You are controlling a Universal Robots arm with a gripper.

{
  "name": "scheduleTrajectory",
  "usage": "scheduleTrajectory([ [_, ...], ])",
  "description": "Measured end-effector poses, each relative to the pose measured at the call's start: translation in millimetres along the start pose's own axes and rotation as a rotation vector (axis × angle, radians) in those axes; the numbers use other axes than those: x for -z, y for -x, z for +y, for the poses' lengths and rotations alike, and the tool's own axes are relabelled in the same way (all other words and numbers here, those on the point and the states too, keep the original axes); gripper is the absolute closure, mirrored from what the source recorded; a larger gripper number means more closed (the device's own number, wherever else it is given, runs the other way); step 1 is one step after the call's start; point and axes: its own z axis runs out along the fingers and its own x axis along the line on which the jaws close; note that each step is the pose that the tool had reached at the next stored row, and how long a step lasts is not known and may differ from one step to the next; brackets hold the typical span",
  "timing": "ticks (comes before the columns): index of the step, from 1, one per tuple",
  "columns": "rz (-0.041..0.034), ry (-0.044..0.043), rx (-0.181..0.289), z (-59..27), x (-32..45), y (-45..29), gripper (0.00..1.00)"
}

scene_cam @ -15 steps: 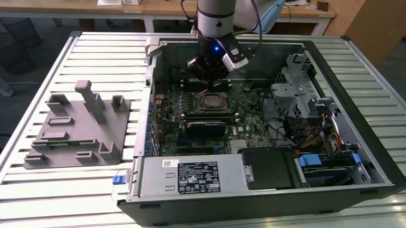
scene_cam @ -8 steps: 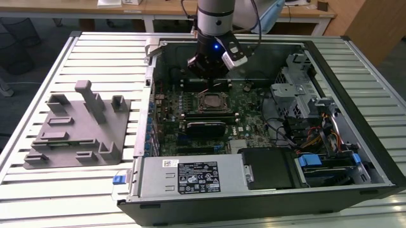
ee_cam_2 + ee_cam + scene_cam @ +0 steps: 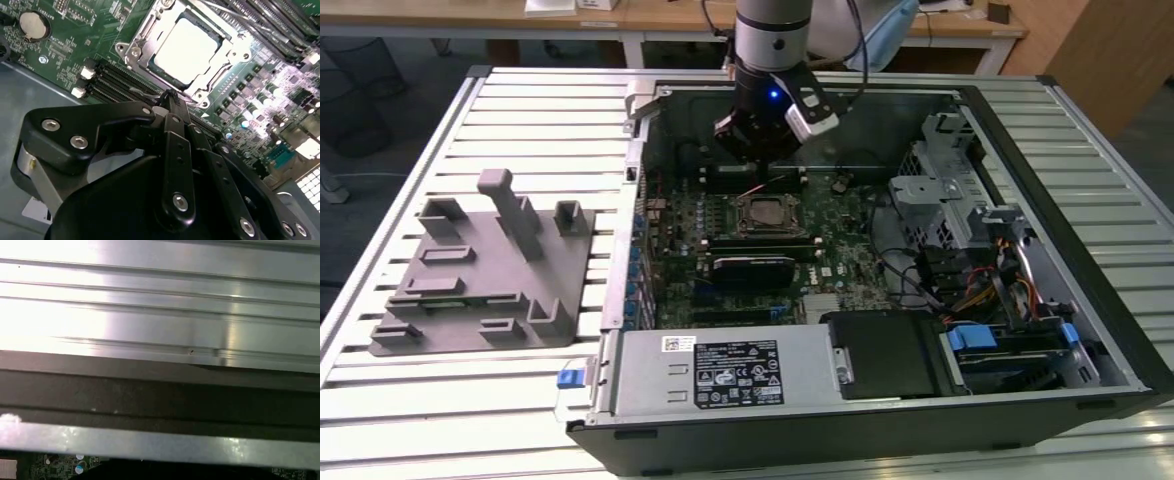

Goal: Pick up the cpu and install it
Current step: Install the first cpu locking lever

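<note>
- Cpu point(image 3: 186, 51) sits flat inside the square metal-framed socket point(image 3: 132, 52) on the green motherboard point(image 3: 65, 60), within the open computer case point(image 3: 1067, 250).
- End effector point(image 3: 169, 97) hangs just beside that socket, fingers point(image 3: 176, 117) pressed together, gripping nothing.
- Grey plastic tray point(image 3: 480, 290) rests on the slatted tabletop point(image 3: 400, 400), well apart.

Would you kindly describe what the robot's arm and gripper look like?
The arm is a silver-grey cylinder with a dark wrist section carrying a small blue light and a white-edged block. Black cables run beside it. The gripper is matte black, built from angular linkage bars joined by shiny round screws, with a silver collar at its base.
</note>
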Motion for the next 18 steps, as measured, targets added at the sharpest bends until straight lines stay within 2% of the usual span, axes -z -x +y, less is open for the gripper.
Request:
scheduleTrajectory([
  [9,0.0,0.0001,0.0,3.4,-5.4,2.7,0.89],
  [18,0.0,0.0001,0.0,4.2,-9.9,9.2,0.89],
])
